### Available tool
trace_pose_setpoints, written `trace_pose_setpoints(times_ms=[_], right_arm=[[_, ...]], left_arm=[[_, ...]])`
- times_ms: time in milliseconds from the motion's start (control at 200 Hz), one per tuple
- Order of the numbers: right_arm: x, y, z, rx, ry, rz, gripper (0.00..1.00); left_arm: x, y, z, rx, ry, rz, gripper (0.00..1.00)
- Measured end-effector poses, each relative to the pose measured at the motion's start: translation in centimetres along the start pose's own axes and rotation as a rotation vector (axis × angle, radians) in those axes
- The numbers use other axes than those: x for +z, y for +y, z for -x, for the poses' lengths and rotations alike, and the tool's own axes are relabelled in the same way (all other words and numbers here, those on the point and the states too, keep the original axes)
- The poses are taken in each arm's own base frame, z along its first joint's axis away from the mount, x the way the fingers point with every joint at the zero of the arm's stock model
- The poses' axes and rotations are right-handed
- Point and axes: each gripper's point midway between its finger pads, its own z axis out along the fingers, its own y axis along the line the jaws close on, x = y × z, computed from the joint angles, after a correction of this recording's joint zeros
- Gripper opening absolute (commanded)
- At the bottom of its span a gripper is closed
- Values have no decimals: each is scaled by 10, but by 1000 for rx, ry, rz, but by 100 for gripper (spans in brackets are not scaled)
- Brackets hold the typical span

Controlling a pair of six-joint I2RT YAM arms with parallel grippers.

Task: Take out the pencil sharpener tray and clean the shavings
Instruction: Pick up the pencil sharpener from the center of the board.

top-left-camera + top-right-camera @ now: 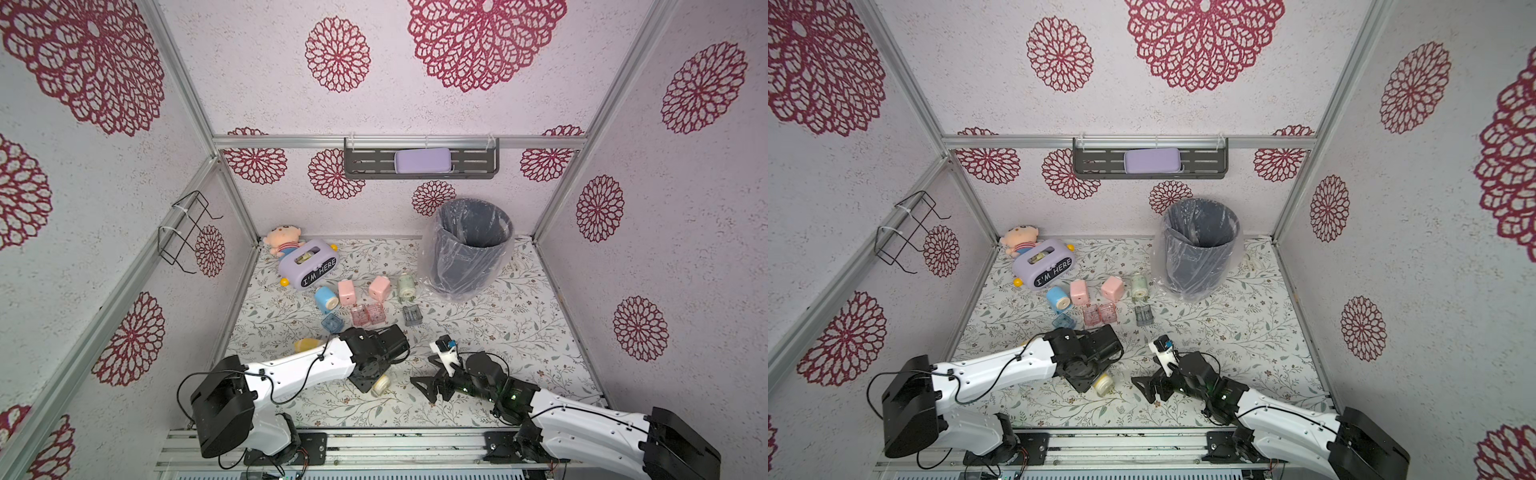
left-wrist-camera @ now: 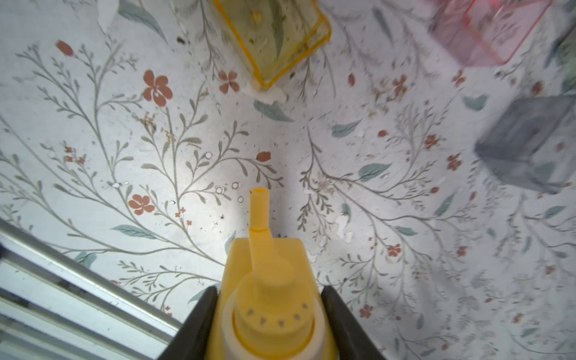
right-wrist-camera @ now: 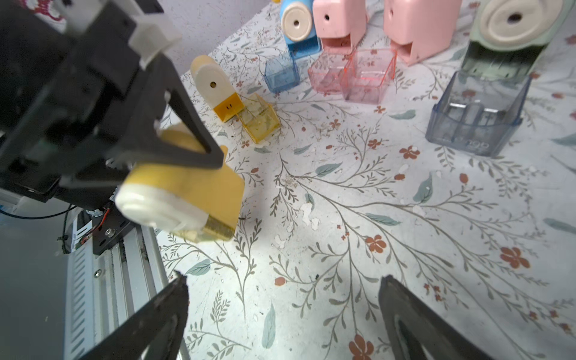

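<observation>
Pencil sharpener [image 3: 187,190], yellow body with a white face, clamped between the fingers [image 2: 199,318] of the left gripper [image 2: 268,305], which press on its two flanks. The crank [image 2: 260,215] projects forward past the fingertips. Its tray [image 3: 218,230], the ribbed amber face at the low end of the body, appears seated in the housing and not yet drawn. It lies clear of the gripping fingers and seems turned toward the right gripper [image 3: 283,280]. The right fingers [image 3: 162,314] stand spread wide with nothing between them, and the sharpener hangs just ahead of their tips, off to one side.

For a clean extraction, the left grip should bear on the housing alone so that the tray slides freely. The right fingertips should straddle the ribbed lip, close on it only, and pull straight along the slot. The tray's mouth should be kept upward, since the bin [image 1: 469,249] stands well beyond both sets of fingertips. A second yellow sharpener [image 3: 215,84], its amber drawer [image 3: 258,121] already out, sits beyond the left fingertips and is not the target.
</observation>
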Motion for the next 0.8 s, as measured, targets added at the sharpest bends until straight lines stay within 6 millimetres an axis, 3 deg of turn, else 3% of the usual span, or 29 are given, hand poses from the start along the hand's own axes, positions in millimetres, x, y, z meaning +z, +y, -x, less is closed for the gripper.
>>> trace_pose_setpoints(times_ms=[175, 340, 515, 620, 801], right_arm=[[-3, 1, 13, -75, -97, -28, 99], [14, 7, 16, -168, -114, -36, 99], [44, 22, 21, -285, -115, -42, 99], [51, 31, 25, -336, -146, -31, 98], [91, 46, 38, -399, -183, -19, 85]], left_arm=[[-32, -18, 33, -122, -11, -65, 29], [-46, -26, 65, -232, -21, -69, 29], [-47, -21, 87, -313, -16, -41, 29], [-46, -17, 94, -334, -8, -26, 29], [-44, -12, 101, -358, 45, -4, 29]])
